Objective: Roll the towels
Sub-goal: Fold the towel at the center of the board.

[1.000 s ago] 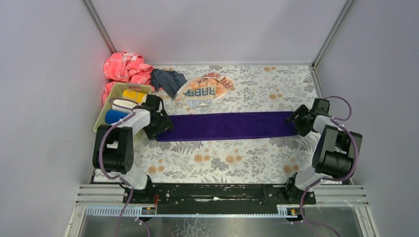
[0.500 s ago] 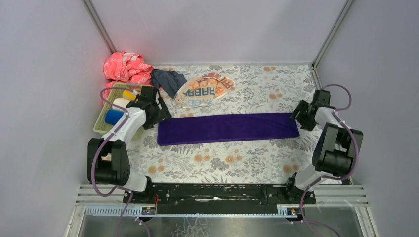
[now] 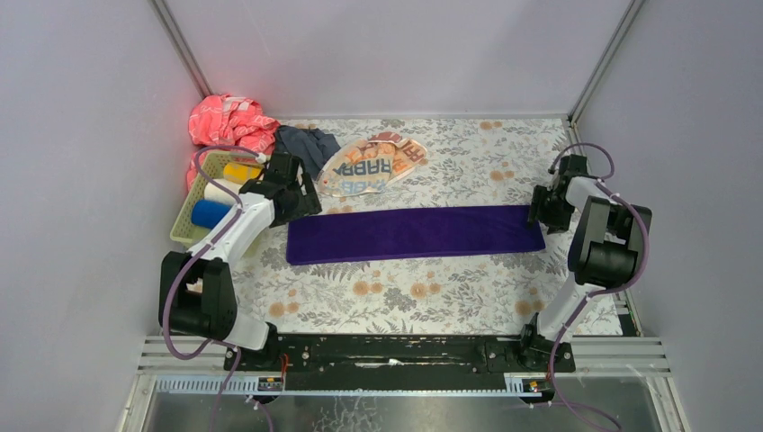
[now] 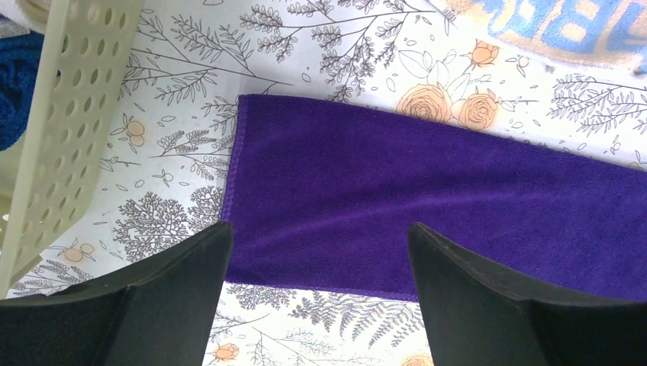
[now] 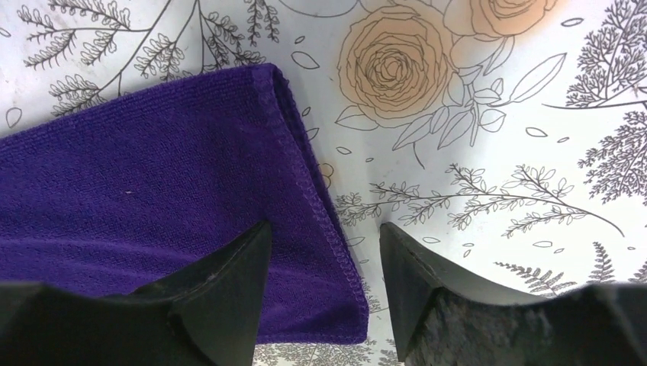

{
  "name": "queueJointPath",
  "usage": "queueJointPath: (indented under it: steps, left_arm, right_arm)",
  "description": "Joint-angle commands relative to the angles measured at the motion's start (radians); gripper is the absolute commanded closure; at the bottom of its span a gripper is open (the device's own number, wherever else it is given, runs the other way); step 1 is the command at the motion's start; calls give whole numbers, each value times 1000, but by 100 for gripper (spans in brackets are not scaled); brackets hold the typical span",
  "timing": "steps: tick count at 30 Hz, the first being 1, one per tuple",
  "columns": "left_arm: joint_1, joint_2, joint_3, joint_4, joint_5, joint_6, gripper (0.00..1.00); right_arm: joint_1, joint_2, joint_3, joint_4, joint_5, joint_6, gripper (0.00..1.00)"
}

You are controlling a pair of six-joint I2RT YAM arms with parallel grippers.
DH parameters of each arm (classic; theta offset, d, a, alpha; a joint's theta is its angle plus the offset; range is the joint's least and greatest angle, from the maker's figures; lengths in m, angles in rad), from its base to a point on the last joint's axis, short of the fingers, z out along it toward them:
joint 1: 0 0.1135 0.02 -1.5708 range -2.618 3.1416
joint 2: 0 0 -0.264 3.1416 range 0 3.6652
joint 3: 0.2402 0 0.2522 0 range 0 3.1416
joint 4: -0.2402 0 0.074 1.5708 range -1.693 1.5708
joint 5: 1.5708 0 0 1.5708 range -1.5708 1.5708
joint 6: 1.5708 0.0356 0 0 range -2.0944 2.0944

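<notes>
Top external only: whole purple towel (image 3: 416, 233)

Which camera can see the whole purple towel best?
The top camera: the purple towel lies there whole, a long flat strip. The left wrist view shows only its end near the basket; the right wrist view only the other end.

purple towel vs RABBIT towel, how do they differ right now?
The purple towel lies flat as a long strip; the RABBIT towel is spread out in a rounded fan shape. The purple towel is plain; the RABBIT towel is cream with printed letters. Both lie unrolled on the floral cover.
</notes>
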Motion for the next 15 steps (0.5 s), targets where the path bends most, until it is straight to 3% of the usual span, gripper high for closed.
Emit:
queueJointPath:
  steps: [1, 9, 15]
  left_arm:
    - [-10, -32, -4, 9, -28, 29, 16]
    - [-10, -41, -4, 9, -20, 27, 16]
    - [-10, -48, -11, 10, -25, 29, 16]
  right_arm:
    - [34, 30, 11, -41, 9, -71, 40]
    - [118, 96, -31, -97, 5, -80, 48]
    - [129, 166, -18, -132, 7, -74, 66]
